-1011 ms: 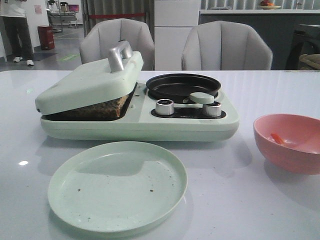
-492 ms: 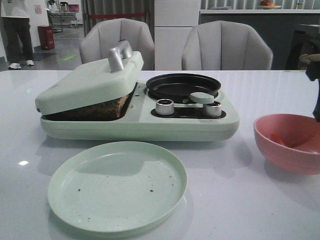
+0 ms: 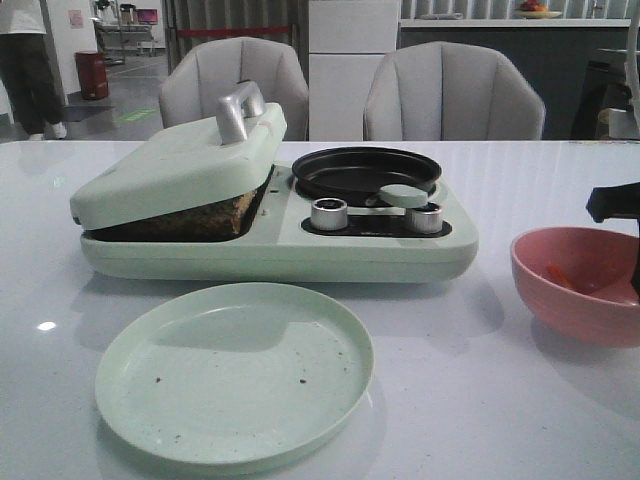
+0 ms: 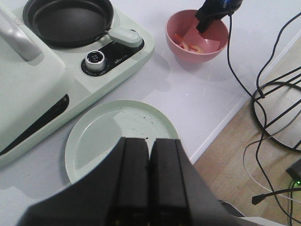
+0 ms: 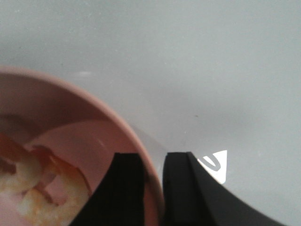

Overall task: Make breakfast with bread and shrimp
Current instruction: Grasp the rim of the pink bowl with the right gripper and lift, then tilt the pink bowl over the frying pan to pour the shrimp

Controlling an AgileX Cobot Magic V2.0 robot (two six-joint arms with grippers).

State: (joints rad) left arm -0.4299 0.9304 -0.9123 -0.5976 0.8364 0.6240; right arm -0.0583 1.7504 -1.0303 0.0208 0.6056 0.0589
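Two arms share the desk (image 3: pixel 520 420): the left pincer (image 4: pixel 149 183), jaws together, hangs over the green plate (image 3: pixel 235 372), while the right pincer (image 5: pixel 153 188), slightly apart, straddles the pink bowl (image 4: pixel 197 35) rim, shrimp (image 5: pixel 44 176) lying just inside it, nearer this arm.

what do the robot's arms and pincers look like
Both are matte black. The left pincer has two broad, flat, blocky fingers with squared tips. The right pincer has the same squared black fingers; in the left wrist view, a thin black cable trails from it.
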